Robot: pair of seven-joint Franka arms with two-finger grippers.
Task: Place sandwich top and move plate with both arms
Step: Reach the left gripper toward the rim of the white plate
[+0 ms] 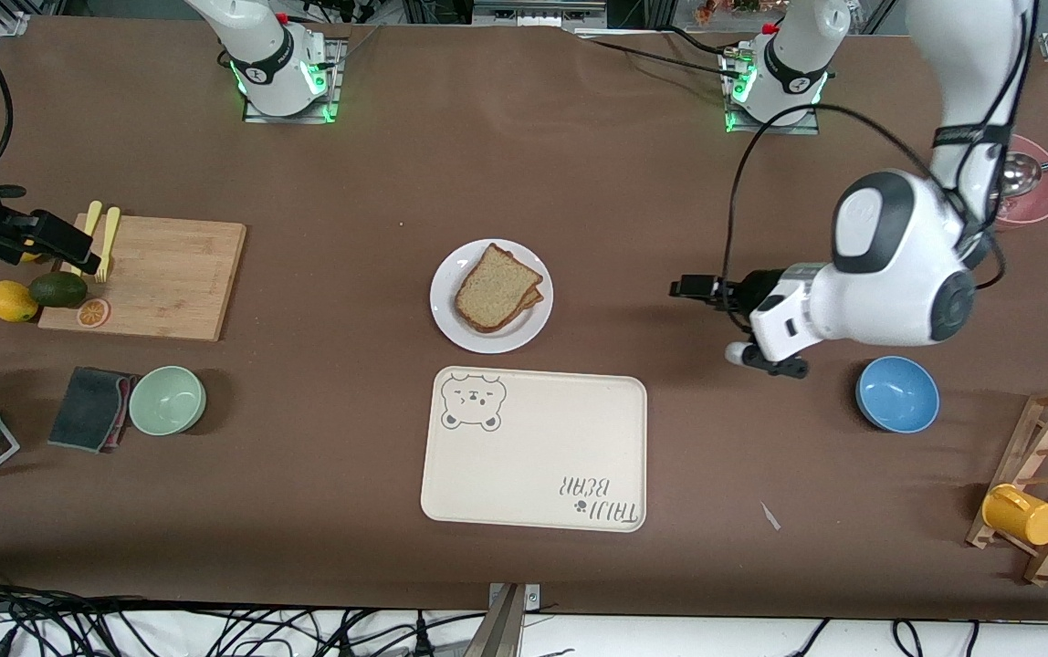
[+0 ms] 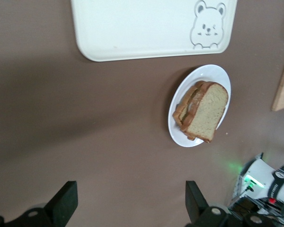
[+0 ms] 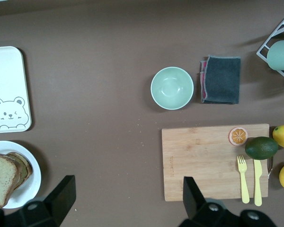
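Glossy white plate (image 1: 491, 297), wood board (image 1: 168, 278), matt tabletop (image 1: 323, 474).

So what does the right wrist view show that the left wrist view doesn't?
Only the right wrist view shows the green bowl, the grey cloth, and, on the cutting board, the yellow fork, orange slice and avocado at its edge. Only the left wrist view shows a robot base with a green light. Both show the plate with the sandwich top laid on the stack, and the bear-print tray. Each shows its own open fingers.
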